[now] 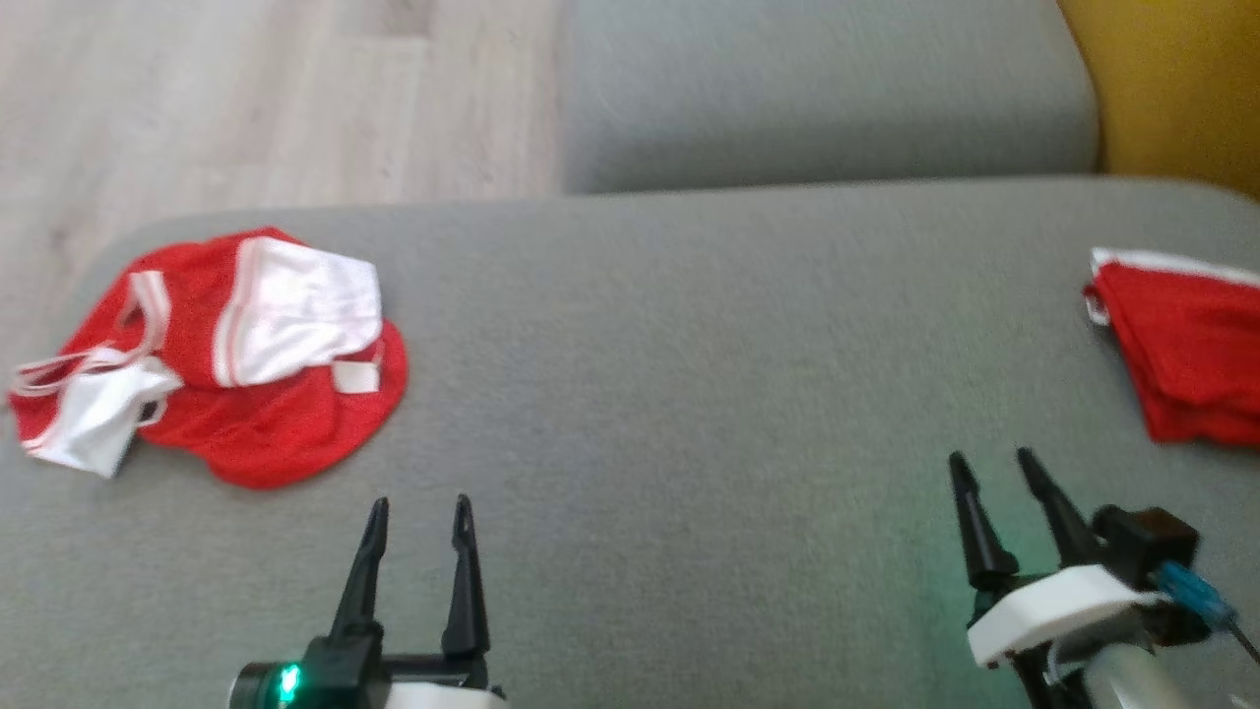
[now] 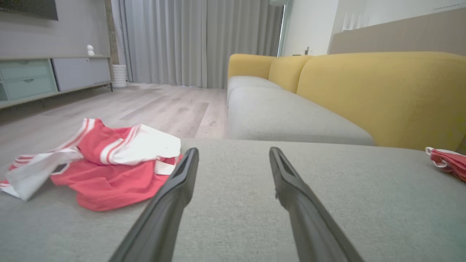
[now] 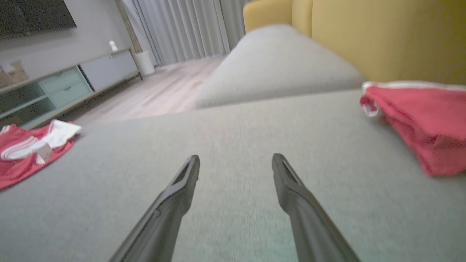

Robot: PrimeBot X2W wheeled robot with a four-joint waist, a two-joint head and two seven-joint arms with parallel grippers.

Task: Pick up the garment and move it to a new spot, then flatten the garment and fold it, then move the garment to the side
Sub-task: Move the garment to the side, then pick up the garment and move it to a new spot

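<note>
Both jaw pairs wide, empty: my left gripper (image 1: 421, 502) lower left, my right gripper (image 1: 991, 456) lower right, over grey fabric sofa cushion (image 1: 689, 394). Folded red white-trimmed garment (image 1: 1191, 345) at right edge, near right gripper, not touching. Crumpled red-and-white garment (image 1: 285, 423) at left.

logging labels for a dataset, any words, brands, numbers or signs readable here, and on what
No text can be read in any view.
Small white patch on the crumpled red and white garment: too blurred to tell whether anything is printed on it.
Folded red garment: no lettering or number visible.
</note>
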